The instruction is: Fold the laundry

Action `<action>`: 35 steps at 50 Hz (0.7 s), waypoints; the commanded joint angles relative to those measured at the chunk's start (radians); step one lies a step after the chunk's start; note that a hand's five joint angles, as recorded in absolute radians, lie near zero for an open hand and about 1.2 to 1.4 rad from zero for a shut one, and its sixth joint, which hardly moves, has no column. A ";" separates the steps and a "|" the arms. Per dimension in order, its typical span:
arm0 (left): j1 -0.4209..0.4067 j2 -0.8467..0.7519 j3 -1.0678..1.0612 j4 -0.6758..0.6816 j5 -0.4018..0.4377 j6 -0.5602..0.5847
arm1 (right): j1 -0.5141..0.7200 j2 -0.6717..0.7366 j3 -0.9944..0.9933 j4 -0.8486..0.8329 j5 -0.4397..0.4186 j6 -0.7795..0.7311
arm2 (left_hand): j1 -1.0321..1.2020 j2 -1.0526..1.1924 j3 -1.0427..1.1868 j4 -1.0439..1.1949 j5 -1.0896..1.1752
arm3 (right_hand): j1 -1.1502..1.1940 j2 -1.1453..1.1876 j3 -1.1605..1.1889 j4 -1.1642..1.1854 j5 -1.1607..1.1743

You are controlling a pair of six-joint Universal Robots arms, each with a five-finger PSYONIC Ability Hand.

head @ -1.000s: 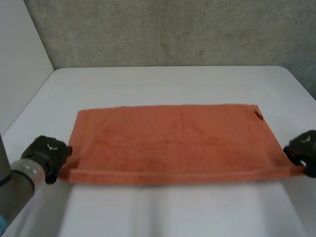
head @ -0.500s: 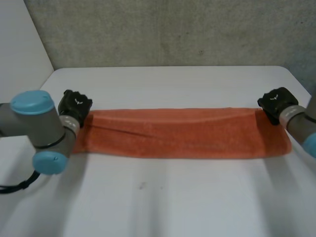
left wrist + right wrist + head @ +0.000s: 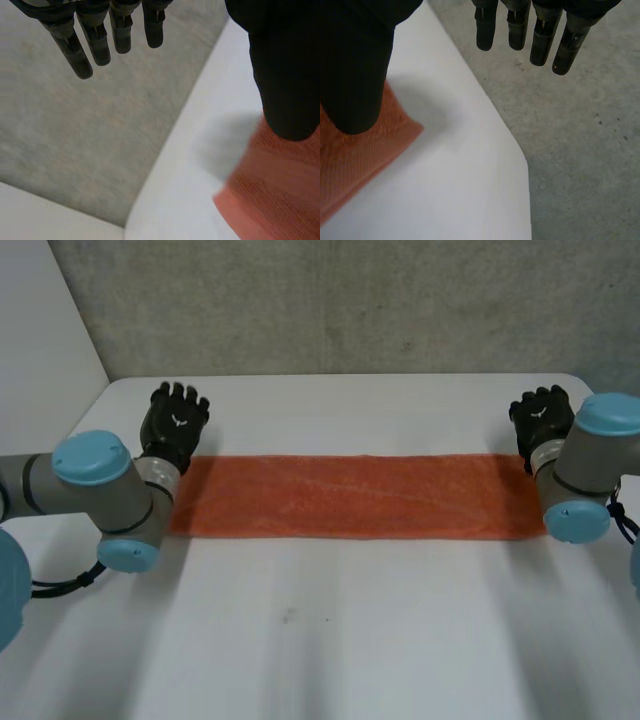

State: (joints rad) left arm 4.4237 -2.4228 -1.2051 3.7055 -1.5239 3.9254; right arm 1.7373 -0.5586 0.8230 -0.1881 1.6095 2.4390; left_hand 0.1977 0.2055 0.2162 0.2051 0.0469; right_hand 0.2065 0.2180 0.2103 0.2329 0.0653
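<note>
Towel [image 3: 355, 497] now lies folded lengthwise, and we see left hand [image 3: 174, 425] and right hand [image 3: 540, 418] let go, fingers spread, empty: first fold done

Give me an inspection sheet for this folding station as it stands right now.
Surface: white table, smooth and level.
Job's things: orange terry towel, lying flat as a long narrow strip across the table.
Clutter: nothing seen.
Hands: left hand open, fingers straight, at the towel's far left corner; right hand open, fingers straight, at its far right corner; neither grips the cloth.
Cables: black ones on both arms.
Surroundings: grey concrete wall behind the table; white panel on the robot's left.
</note>
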 commanded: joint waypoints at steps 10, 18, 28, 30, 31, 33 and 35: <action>-0.012 0.370 -0.358 0.070 0.001 -0.061 | -0.096 -0.524 0.470 0.039 -0.195 0.264 | -0.023 -0.031 -0.042 -0.031 -0.047 | -0.032 -0.043 -0.036 -0.058 -0.065; -0.041 0.456 -0.537 0.070 -0.001 -0.256 | -0.186 -0.557 0.608 0.188 -0.287 0.268 | -0.023 -0.031 -0.042 -0.031 -0.047 | 0.054 0.043 0.050 0.028 0.021; -0.046 0.458 -0.579 0.086 0.005 -0.344 | -0.242 -0.475 0.668 0.147 -0.368 0.270 | -0.023 -0.031 -0.042 -0.031 -0.047 | 0.292 0.281 0.289 0.266 0.259; -0.044 0.456 -0.576 0.093 0.005 -0.344 | -0.243 -0.463 0.670 0.139 -0.372 0.268 | -0.023 -0.031 -0.042 -0.031 -0.047 | 0.301 0.290 0.297 0.275 0.268; -0.043 0.456 -0.576 0.097 0.005 -0.344 | -0.243 -0.458 0.670 0.134 -0.373 0.268 | -0.023 -0.031 -0.042 -0.031 -0.047 | 0.307 0.296 0.303 0.281 0.274; -0.037 0.456 -0.579 0.105 0.005 -0.344 | -0.243 -0.451 0.671 0.118 -0.375 0.267 | -0.023 -0.031 -0.042 -0.031 -0.047 | 0.339 0.328 0.336 0.313 0.306; -0.032 0.456 -0.583 0.108 0.005 -0.344 | -0.243 -0.446 0.671 0.111 -0.375 0.264 | -0.023 -0.031 -0.042 -0.031 -0.047 | 0.342 0.331 0.339 0.316 0.309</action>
State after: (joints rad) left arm 4.3793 -1.9644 -1.7882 3.7969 -1.5195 3.5743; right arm 1.4920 -1.0304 1.4954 -0.0452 1.2399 2.7074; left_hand 0.1977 0.2054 0.2162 0.2050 0.0470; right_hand 0.3837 0.4374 0.4473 0.4507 0.2592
